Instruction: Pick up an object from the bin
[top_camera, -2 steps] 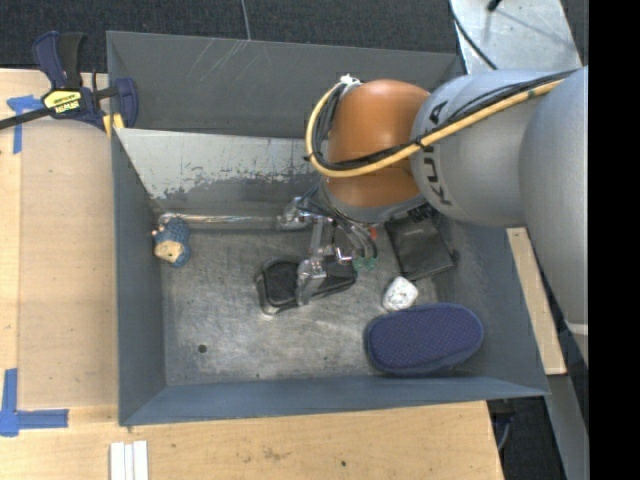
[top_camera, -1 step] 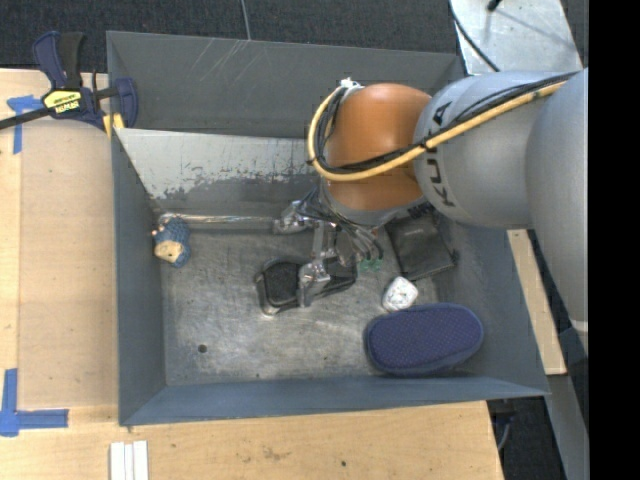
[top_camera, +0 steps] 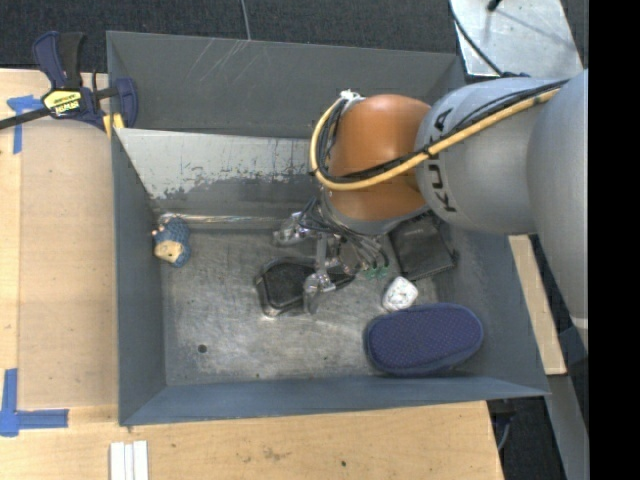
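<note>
My gripper [top_camera: 306, 259] hangs below the arm's wrist in the middle of the bin, open. One fingertip [top_camera: 319, 284] is down at the right edge of a flat black object [top_camera: 281, 286] lying on the bin floor. The other fingertip [top_camera: 291, 233] stands farther back, clear of that object. Nothing shows between the fingers. A small white crumpled thing [top_camera: 400, 293] lies just right of the gripper. A black rectangular box [top_camera: 426, 249] sits behind it, partly under the arm.
A dark blue oval pouch [top_camera: 424, 339] lies at the front right of the bin. A small blue and tan object [top_camera: 172, 241] sits near the left wall. The arm's orange cover and yellow cable hang over the back right.
</note>
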You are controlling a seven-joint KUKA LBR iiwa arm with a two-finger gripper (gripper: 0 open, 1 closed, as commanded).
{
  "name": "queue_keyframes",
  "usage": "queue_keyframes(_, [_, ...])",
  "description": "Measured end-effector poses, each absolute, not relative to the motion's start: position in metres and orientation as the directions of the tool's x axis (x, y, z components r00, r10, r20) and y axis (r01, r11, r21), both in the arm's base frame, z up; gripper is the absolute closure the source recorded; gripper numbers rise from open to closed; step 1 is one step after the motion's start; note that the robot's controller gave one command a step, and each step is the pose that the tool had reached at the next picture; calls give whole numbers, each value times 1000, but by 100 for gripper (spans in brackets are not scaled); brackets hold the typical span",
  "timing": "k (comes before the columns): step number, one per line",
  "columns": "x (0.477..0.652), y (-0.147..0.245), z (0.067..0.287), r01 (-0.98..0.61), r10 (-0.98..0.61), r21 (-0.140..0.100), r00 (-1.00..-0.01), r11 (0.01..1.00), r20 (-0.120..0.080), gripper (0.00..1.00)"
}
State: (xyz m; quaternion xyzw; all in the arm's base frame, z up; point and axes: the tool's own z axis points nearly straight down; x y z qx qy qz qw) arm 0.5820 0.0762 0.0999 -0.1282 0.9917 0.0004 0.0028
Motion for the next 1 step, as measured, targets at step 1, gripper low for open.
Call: queue_keyframes(1, [552,82,102,-324,-324,0,-946,946,-2,0])
